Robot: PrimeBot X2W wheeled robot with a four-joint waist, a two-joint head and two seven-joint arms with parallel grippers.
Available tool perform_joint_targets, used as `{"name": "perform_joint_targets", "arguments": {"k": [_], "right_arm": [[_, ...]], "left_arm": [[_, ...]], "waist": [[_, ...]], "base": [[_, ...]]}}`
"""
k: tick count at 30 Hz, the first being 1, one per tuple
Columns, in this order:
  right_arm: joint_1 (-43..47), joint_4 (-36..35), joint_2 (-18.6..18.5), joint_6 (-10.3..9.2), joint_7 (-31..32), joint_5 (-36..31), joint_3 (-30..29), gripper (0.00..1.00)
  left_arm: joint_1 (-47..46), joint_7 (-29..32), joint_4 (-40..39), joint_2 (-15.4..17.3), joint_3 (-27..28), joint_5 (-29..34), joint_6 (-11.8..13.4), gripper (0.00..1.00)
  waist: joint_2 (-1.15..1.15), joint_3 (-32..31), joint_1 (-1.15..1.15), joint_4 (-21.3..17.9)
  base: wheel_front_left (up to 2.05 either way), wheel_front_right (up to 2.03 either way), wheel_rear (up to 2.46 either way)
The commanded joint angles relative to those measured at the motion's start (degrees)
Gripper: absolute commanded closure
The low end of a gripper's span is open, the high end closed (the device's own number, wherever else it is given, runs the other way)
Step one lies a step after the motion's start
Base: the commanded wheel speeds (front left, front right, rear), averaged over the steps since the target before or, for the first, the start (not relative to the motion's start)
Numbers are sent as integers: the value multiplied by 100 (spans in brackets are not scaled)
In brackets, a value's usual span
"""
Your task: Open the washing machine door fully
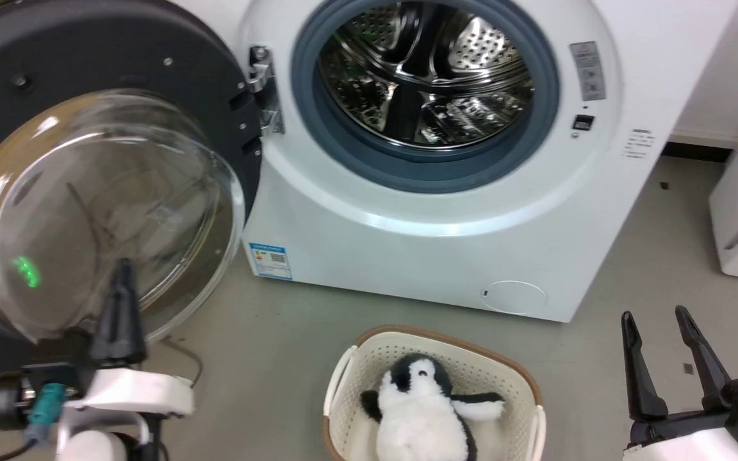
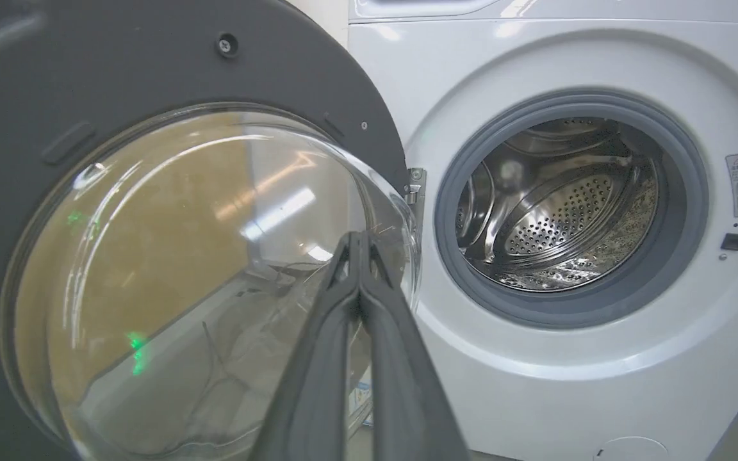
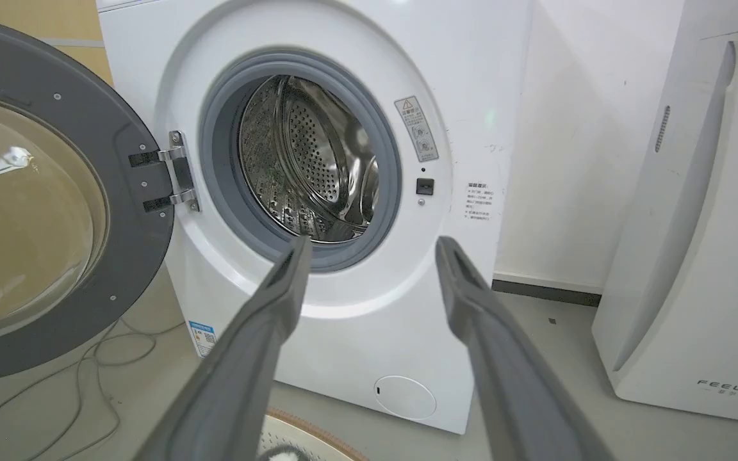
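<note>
Head view: the white boxy front-loading washing machine [image 1: 446, 211] is seen from 12 to 3 o'clock. Its round opening is uncovered, w/ a grey-blue rubber gasket [image 1: 433, 173] ringing the perforated steel drum [image 1: 420, 77]. The large round door [image 1: 87, 70], dark grey on its inner face w/ a bulging clear glass bowl [image 1: 100, 211] at centre, is swung out wide at 9 o'clock of the opening. It is hung on a chrome hinge [image 1: 263, 89], and its inner face is turned toward the camera.

The L gripper [image 1: 124, 266] is found at 8 o'clock, its two dark fingers pressed together w/ nothing seen between them. The tips are overlapped w/ the bowl's lower rim, but contact can't be told. The R gripper [image 1: 656, 315] is found at 4 o'clock, fingers spread apart, nothing held, well apart from the machine.

A cream perforated plastic basket w/ brown rim [image 1: 343, 378] is set on the grey floor at 6 o'clock, w/ a black-and-white plush penguin [image 1: 420, 410] lying in it. A blue label [image 1: 271, 259] is stuck at 7 o'clock of the opening and a round white cap [image 1: 515, 296] at 5 o'clock. In the right wrist view a tall white appliance lettered FEELBIRD [image 3: 683, 256] is seen at 3 o'clock of the machine, and thin cables [image 3: 87, 358] are strewn on the floor below the door.
</note>
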Motion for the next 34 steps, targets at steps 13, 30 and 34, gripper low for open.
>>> {"name": "perform_joint_targets", "arguments": {"k": [13,30,34], "right_arm": [[121,-37,23,5,-26,126,-12,0],[103,63,1,0,3,149,-4,100],[91,63,2,0,42,127,9,100]], "left_arm": [[421,-7,0,-15,-728,-197,122,0],[633,1,163,-20,-977,-373,253,100],[638,40,141,-20,-983,-355,265,100]], "waist": [[0,-86,1,-546],[0,-75,1,-833],[0,-75,1,-841]], "base": [[0,0,0],[0,0,0],[0,0,0]]}}
